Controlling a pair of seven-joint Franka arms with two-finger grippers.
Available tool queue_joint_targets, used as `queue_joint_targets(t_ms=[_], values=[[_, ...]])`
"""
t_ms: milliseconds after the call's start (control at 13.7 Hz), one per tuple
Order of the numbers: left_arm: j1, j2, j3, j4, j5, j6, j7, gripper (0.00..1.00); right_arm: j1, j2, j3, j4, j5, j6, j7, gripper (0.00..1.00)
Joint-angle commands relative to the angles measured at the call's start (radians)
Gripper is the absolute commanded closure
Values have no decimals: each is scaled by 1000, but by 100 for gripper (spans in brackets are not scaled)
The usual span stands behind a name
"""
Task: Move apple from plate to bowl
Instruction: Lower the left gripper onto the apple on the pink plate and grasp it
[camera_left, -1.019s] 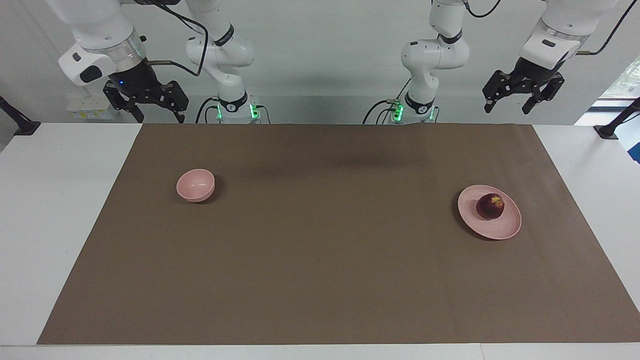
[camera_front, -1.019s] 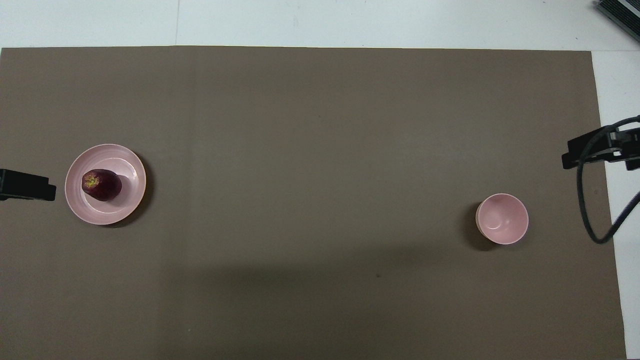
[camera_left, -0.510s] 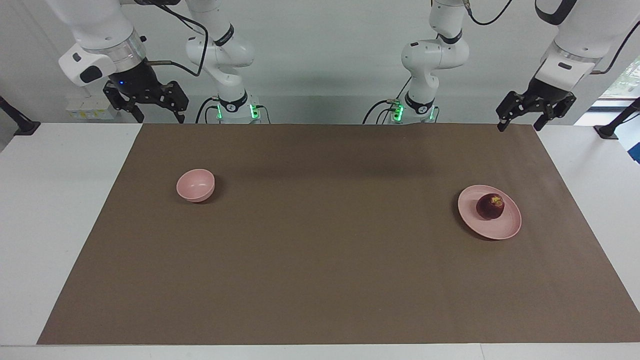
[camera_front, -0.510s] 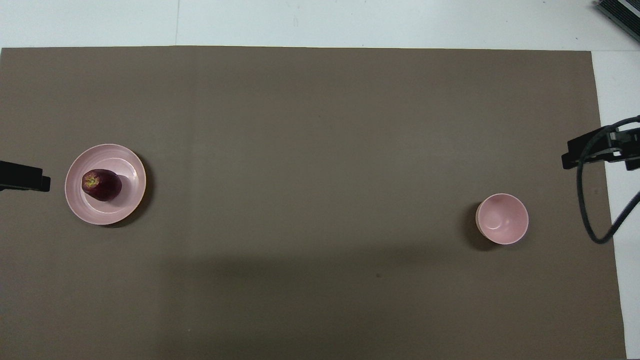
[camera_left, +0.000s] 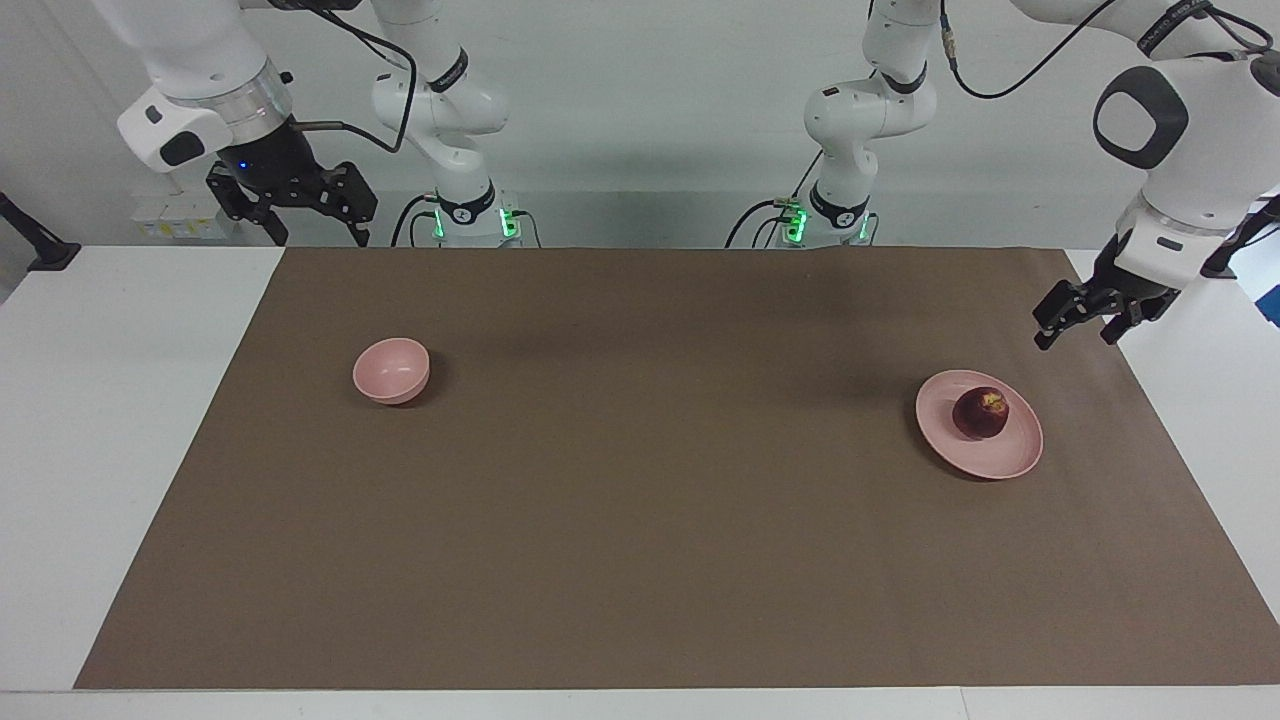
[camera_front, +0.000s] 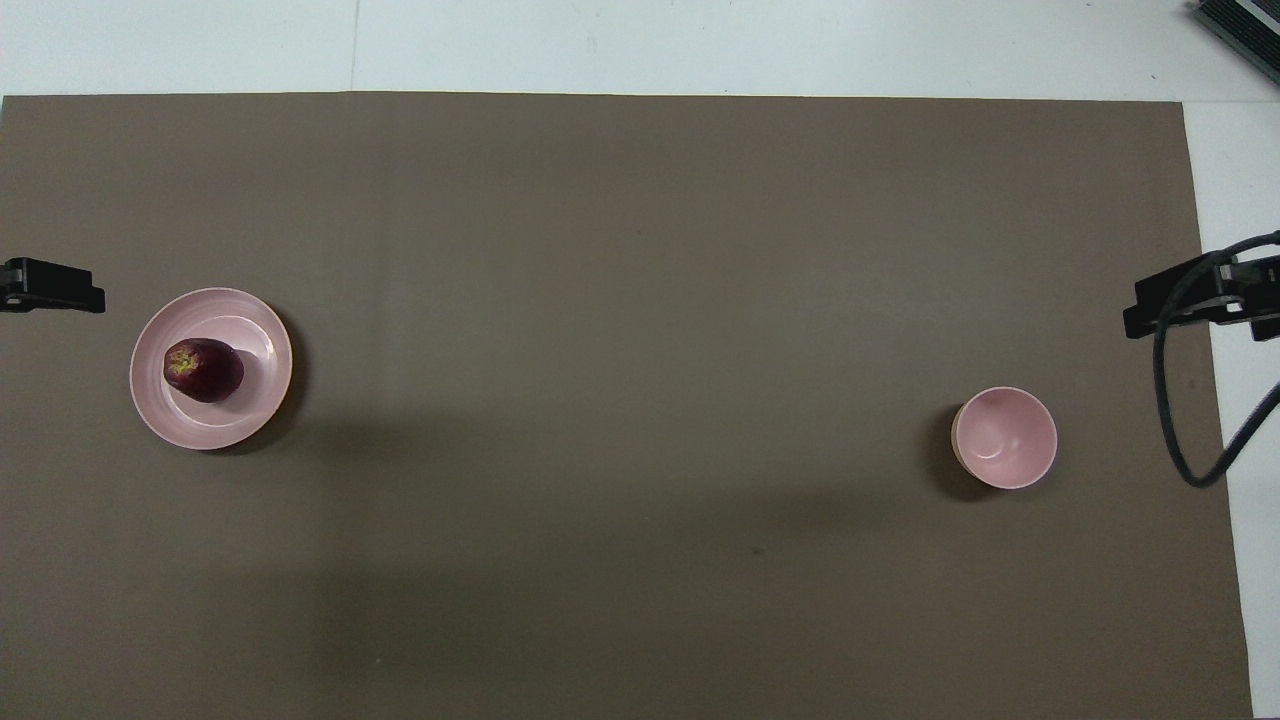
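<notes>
A dark red apple (camera_left: 980, 413) (camera_front: 203, 370) lies on the flat pink plate (camera_left: 1015, 452) (camera_front: 212, 425) toward the left arm's end of the table. The small deep pink bowl (camera_left: 391, 370) (camera_front: 1003, 437) stands with nothing in it toward the right arm's end. My left gripper (camera_left: 1075, 335) (camera_front: 52, 297) hangs open and holds nothing, over the mat's edge beside the plate and apart from it. My right gripper (camera_left: 318, 236) (camera_front: 1180, 305) waits open, raised over the mat's right end, well clear of the bowl.
A brown mat (camera_left: 640, 520) covers most of the white table (camera_left: 100, 400). A black cable (camera_front: 1185, 440) loops down from the right arm over the mat's edge. Both arm bases (camera_left: 470, 215) stand along the table's robot-side edge.
The left gripper has come down from high and moved farther out from its base. The right arm, apple, plate and bowl have not moved.
</notes>
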Motion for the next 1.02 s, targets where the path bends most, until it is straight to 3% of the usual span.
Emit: queue_joint_targets(t_ms=[0, 291, 728, 946], values=[[8, -5, -9, -95, 11, 129, 13, 0, -10, -12, 4, -13, 20, 3, -26, 0], [-9, 87, -9, -168, 11, 218, -1, 0, -8, -17, 4, -23, 20, 5, -25, 0], [-12, 91, -9, -324, 11, 330, -2, 0, -10, -17, 4, -22, 20, 3, -28, 0], [-12, 89, -9, -347, 9, 354, -8, 0, -11, -17, 3, -22, 20, 3, -28, 0]])
